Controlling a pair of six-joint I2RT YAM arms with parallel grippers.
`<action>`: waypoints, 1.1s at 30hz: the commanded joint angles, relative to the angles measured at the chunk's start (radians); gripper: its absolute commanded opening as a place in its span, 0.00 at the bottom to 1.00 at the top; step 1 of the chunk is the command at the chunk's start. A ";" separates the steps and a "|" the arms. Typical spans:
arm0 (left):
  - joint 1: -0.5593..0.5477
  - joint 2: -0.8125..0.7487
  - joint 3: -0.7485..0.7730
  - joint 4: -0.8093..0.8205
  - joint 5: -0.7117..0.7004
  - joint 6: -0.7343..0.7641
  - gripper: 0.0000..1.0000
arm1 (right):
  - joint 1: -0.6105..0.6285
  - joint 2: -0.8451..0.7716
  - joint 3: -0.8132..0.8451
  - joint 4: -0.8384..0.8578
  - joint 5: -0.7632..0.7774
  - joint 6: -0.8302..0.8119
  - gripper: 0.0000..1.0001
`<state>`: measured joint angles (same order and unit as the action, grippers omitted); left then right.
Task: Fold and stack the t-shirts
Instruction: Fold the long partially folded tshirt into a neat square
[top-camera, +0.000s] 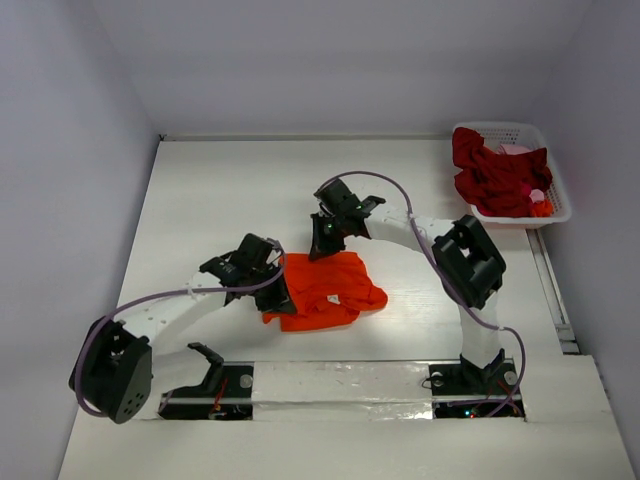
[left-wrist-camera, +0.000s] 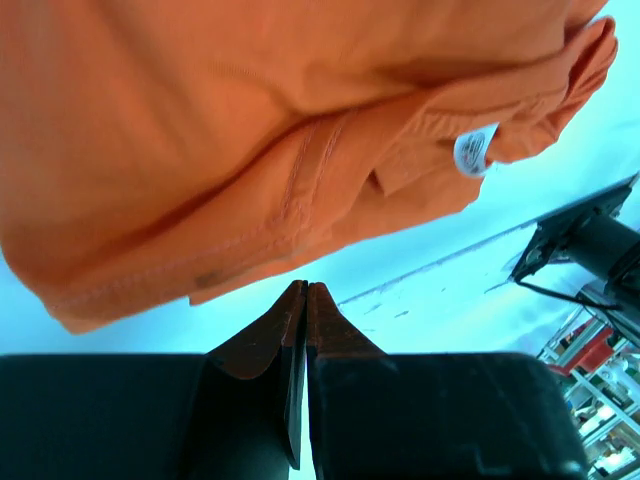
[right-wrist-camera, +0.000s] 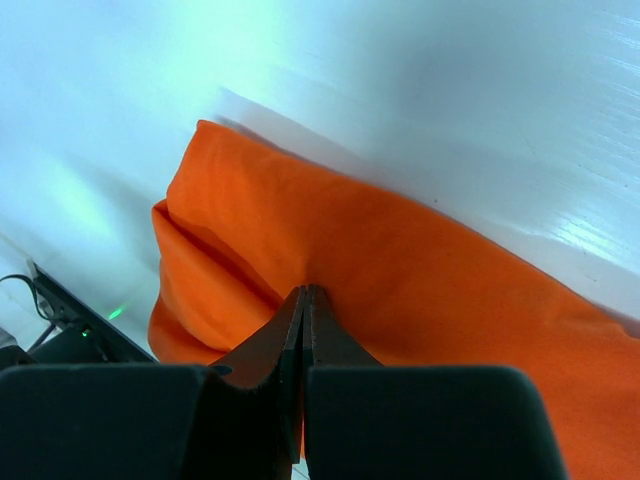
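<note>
Nearest the bases, the left end effector (left-wrist-camera: 304, 292) has its jaws pressed together on nothing, tips just short of the orange t-shirt (top-camera: 325, 290). The shirt lies to its right in the middle of the desk (top-camera: 220, 190), long axis running left to right. At the shirt's far left corner the right end effector (right-wrist-camera: 304, 292) is likewise closed, tips touching cloth. The left arm looks nearer. The dark red t-shirts (top-camera: 490, 175) sit in the far-right basket (top-camera: 556, 192).

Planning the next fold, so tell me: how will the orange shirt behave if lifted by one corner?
Probably floppy: the shirt lies rumpled with soft creases, so it should droop and unfold. Likely light, being thin cloth whose hem bends freely. Pushed, it would probably bunch rather than slide whole on the table.
</note>
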<state>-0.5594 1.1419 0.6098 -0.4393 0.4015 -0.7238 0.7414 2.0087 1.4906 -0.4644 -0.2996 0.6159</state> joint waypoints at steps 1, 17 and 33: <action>-0.002 0.041 0.099 -0.007 -0.026 -0.011 0.00 | 0.010 -0.050 0.004 -0.005 0.010 -0.025 0.00; -0.002 0.301 0.226 0.158 -0.118 -0.005 0.00 | 0.010 -0.188 -0.214 0.050 0.036 -0.004 0.00; -0.002 0.386 0.326 0.174 -0.102 0.000 0.00 | 0.010 -0.174 -0.250 0.072 0.028 -0.002 0.00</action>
<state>-0.5594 1.5253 0.8803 -0.2722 0.2825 -0.7303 0.7414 1.8645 1.2419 -0.4240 -0.2775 0.6106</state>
